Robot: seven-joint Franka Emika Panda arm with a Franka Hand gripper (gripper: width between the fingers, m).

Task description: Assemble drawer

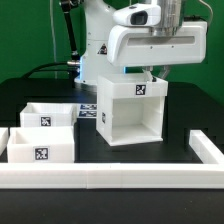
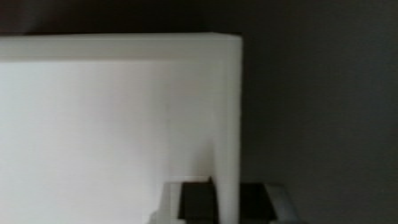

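The gripper [image 1: 150, 71] is down on the top of the drawer's case [image 1: 128, 112]. Its dark fingers [image 2: 191, 201] pinch one thin white wall between them, so it has hold of the case. Nearest me, the low white rail [image 1: 100, 178] runs along the front of the black table [image 1: 185, 112]. Behind it, at the exterior view's left, the front tray [image 1: 40, 150] and back tray [image 1: 48, 116] sit one behind the other, open side up. The case stands upright just beyond, its open side facing me. The marker board [image 1: 89, 108] lies flat beside it.

White drawer [image 1: 130, 113]; black-and-white tags [image 1: 141, 89]; black table [image 1: 190, 112]
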